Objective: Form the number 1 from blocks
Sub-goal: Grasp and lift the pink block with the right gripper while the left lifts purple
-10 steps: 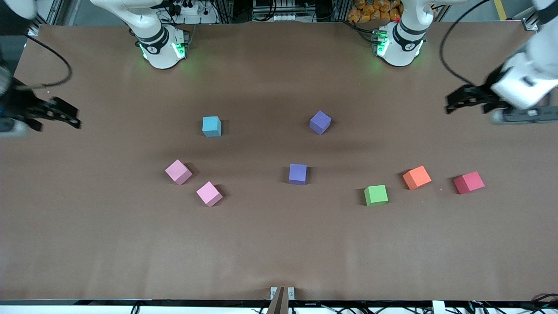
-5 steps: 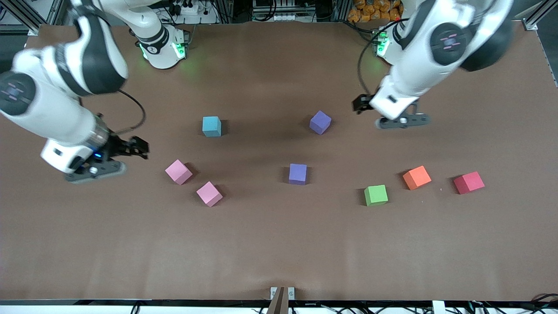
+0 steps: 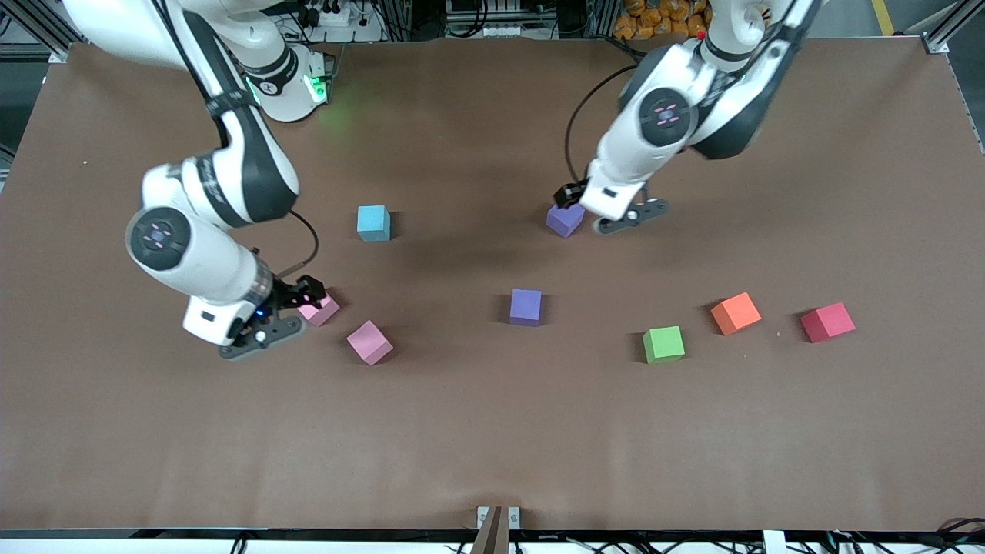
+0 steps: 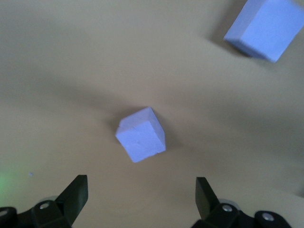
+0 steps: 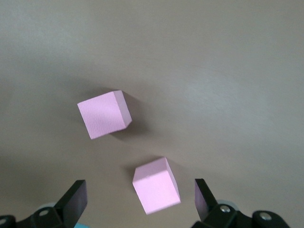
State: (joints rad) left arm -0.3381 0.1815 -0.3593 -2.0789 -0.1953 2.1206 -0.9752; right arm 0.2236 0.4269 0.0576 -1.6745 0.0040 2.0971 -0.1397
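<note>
On the brown worktop (image 3: 492, 431), going from the right arm's end to the left arm's end, the right pincer (image 3: 302, 296) hangs high over one pink block (image 3: 319, 309), its fingers spread and holding nothing. In the right wrist view that pink cube (image 5: 156, 185) sits between the two dark fingertips (image 5: 72, 198) and a little ahead of them, turned at a slant to the line between the fingers. A second pink block (image 3: 369, 342) lies near the first, nearer the front camera.

The light blue block (image 3: 373, 223) lies farther from the front camera, alone. One purple block (image 3: 525, 307) sits mid-worktop.

The left pincer (image 3: 571, 195) is open and empty as well, hovering over the other purple block (image 3: 564, 220). Its wrist view shows that cube (image 4: 141, 135) centred ahead of the gap, also rotated off square, with the mid-worktop purple block (image 4: 264, 28) well apart.

Toward the left arm's end come the green block (image 3: 663, 344), the orange cube (image 3: 736, 313) and the red cube (image 3: 827, 322), all untouched.

No figure is formed yet. Each arm already has its nearest cube lined up; what the descent likely depends on is turning each wrist so the fingers meet flat faces rather than corners.
</note>
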